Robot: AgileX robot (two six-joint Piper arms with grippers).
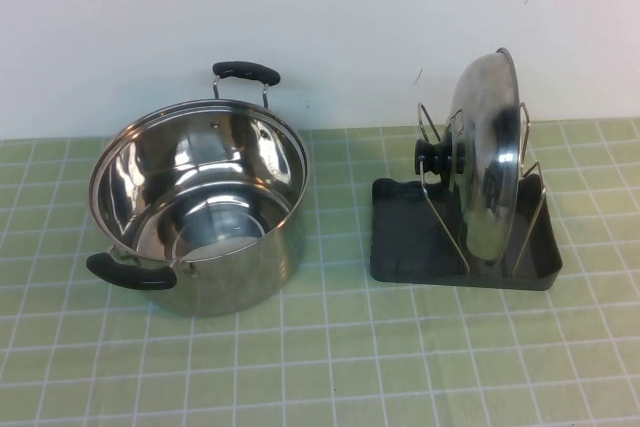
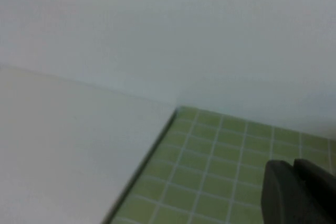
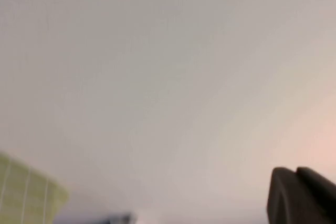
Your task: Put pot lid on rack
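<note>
The green checked mat point(image 1: 330, 367) lies nearest, and its near part is bare. On its left side stands the big shiny pot point(image 1: 200, 212), open at the top, with one black handle at the near left and one at the far side.

On the right side sits the rack point(image 1: 395, 247), a dark grey tray with thin wire loops standing up. The pot lid point(image 1: 490, 162) stands on its edge in those loops. It tips a little, and its black knob point(image 1: 433, 157) points left, toward the pot. So the job looks done.

Neither arm shows from above. The left gripper point(image 2: 299, 192) is only a dark bit at the corner of its own camera view, over a corner of the mat and away from the pot and rack. The right gripper point(image 3: 302, 195) is a dark bit too, in front of a plain white wall. Both grippers' jaws are together, with nothing between them.

What could go wrong? The lid is tall and the rack is small and light. A bump from an arm could make the lid roll out or tip the rack over. The pot stands apart from the rack, so it is not in the way.
</note>
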